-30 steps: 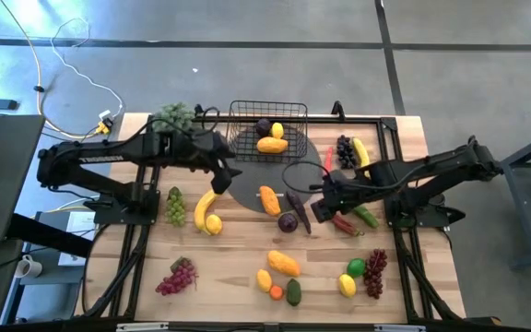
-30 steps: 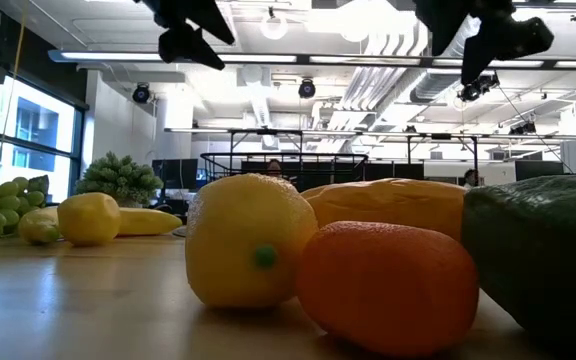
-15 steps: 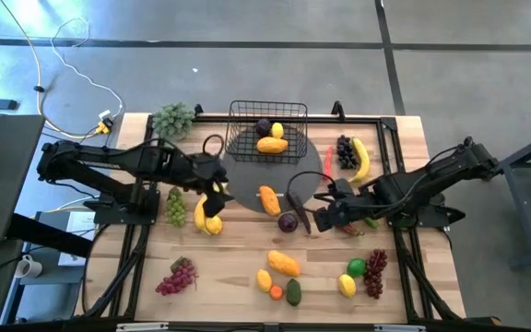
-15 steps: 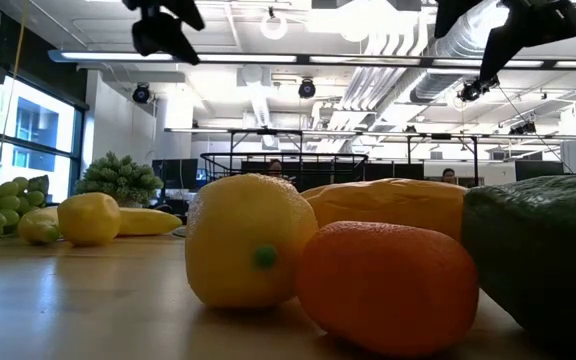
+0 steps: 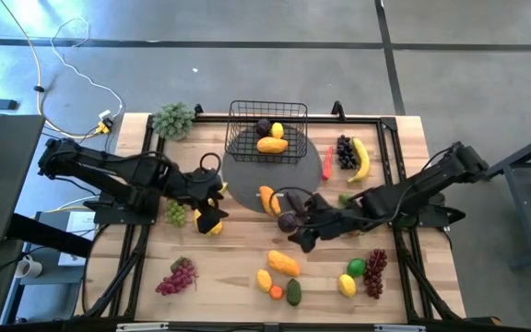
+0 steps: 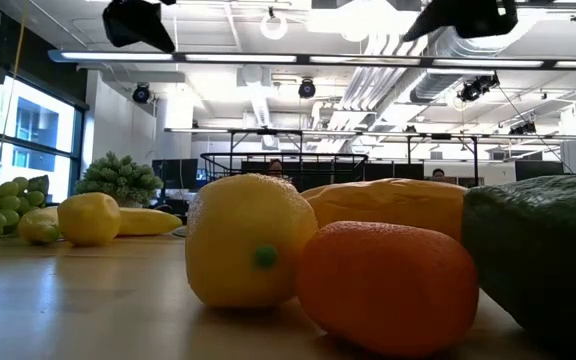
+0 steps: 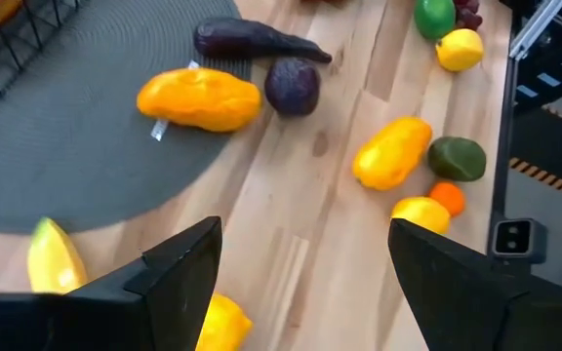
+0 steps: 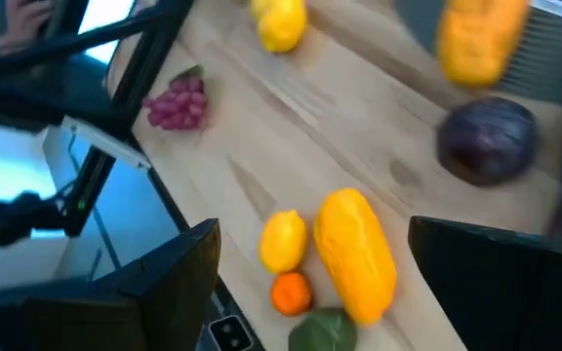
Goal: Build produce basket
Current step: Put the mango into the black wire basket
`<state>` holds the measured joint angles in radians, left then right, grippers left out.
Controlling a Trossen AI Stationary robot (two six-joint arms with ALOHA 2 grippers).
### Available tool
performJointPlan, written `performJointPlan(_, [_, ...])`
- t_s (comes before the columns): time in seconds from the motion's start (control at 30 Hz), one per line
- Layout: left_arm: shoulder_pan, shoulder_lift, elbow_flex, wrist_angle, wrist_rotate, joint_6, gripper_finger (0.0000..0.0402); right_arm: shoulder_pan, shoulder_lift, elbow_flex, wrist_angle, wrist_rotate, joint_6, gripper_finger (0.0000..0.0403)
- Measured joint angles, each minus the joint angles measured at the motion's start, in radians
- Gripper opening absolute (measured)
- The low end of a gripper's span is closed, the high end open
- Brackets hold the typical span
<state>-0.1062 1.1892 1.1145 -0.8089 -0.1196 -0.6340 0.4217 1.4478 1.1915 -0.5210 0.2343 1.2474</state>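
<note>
The basket point(image 5: 267, 130) sits at the far middle of the bench point(image 5: 238, 267), already holding some produce. The left gripper point(image 5: 207, 214), fingers open, hovers over the banana point(image 5: 200, 207) at left; the right gripper point(image 5: 302, 232), fingers open and empty, hangs beside the round purple fruit point(image 5: 287, 222).

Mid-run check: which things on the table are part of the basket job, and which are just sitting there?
Job: basket; banana; dark grapes; red chili; mango; avocado; red grapes.
Lying about: leafy bunch; round mat.

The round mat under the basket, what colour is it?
Dark grey mat, clearest in the high view.
</note>
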Motion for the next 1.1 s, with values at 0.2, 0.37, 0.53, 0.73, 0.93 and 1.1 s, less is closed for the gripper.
performJointPlan(0.2, [-0.014, 0.0, 0.0, -0.026, 0.0, -0.146, 0.0282, 0.0, 0.092, 0.0, 0.063, -0.07, -0.166, 0.0313])
performJointPlan(0.37, [-0.014, 0.0, 0.0, -0.034, -0.008, -0.226, 0.0282, 0.022, 0.167, 0.0, 0.093, -0.145, -0.29, 0.0313])
performJointPlan(0.53, [-0.014, 0.0, 0.0, -0.033, -0.041, -0.279, 0.0282, 0.059, 0.233, 0.0, 0.111, -0.153, -0.389, 0.0313])
performJointPlan(0.73, [-0.013, 0.0, 0.0, -0.033, -0.072, -0.307, 0.0282, 0.079, 0.292, 0.0, 0.112, -0.122, -0.441, 0.0313])
performJointPlan(0.93, [-0.013, 0.0, 0.0, -0.033, -0.101, -0.31, 0.0282, 0.079, 0.348, 0.0, 0.119, -0.12, -0.444, 0.0313])
performJointPlan(1.1, [-0.013, 0.0, 0.0, -0.033, -0.105, -0.31, 0.0282, 0.079, 0.384, 0.0, 0.126, -0.121, -0.44, 0.0313])
